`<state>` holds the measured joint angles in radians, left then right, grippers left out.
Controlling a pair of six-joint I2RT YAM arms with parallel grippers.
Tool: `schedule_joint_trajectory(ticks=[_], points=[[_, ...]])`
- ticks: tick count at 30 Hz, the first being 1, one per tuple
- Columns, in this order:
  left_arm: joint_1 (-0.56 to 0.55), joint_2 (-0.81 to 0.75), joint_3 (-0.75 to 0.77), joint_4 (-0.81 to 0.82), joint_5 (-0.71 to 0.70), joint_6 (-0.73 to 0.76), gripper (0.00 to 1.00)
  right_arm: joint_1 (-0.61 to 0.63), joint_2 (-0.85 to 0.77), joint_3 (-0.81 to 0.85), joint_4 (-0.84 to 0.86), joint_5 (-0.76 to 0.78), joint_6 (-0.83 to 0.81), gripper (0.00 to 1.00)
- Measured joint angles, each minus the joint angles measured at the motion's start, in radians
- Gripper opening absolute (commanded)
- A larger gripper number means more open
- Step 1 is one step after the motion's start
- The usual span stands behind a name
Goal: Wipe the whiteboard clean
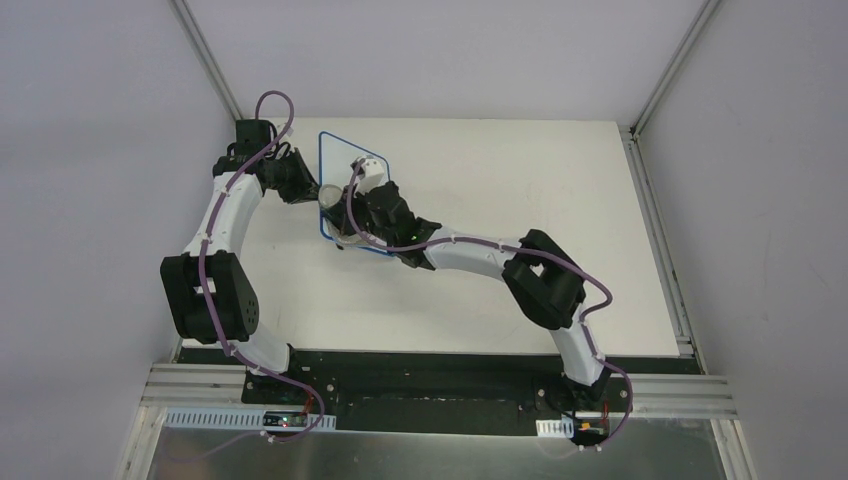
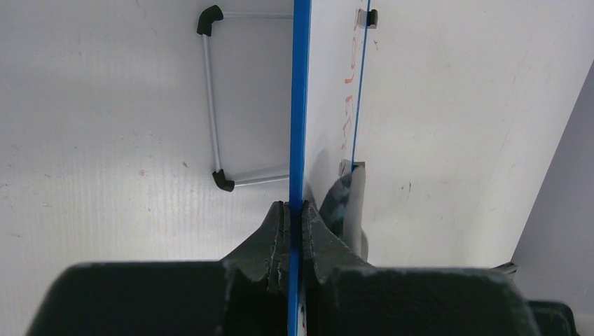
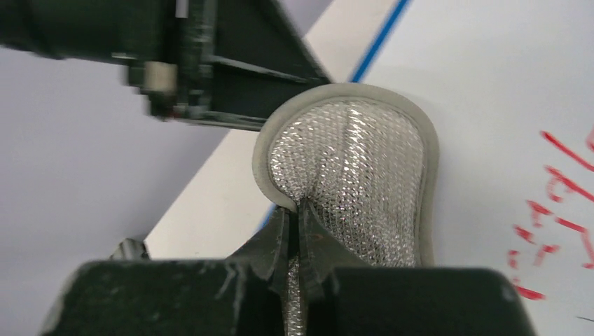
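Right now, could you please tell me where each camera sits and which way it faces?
Top external: above and behind the bases, looking down on the table, left arm, right arm and whiteboard.
Left wrist: on the left arm, looking along the left gripper clamped on the board's blue rim.
Right wrist: behind the right gripper, which pinches a mesh wiping pad by the board.
Shared: both wrist views show the red handwriting.

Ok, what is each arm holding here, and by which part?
The left gripper has its fingers shut on the whiteboard, by its blue rim. The right gripper pinches a grey mesh pad by its near edge.
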<state>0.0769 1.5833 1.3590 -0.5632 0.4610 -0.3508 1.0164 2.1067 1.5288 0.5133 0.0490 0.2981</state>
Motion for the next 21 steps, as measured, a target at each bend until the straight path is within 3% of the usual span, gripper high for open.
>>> schedule_joint_trajectory(ticks=[6, 14, 21], points=[[0.0, 0.0, 0.0, -0.002, 0.0, 0.0, 0.0, 0.027, 0.0, 0.031, -0.002, -0.015, 0.034, 0.0], [0.0, 0.0, 0.0, -0.001, 0.002, 0.0, 0.0, -0.003, -0.023, -0.12, 0.147, -0.032, 0.152, 0.0], [0.0, 0.0, 0.0, 0.002, 0.002, -0.001, 0.0, -0.011, -0.026, -0.136, 0.132, 0.0, 0.214, 0.0]])
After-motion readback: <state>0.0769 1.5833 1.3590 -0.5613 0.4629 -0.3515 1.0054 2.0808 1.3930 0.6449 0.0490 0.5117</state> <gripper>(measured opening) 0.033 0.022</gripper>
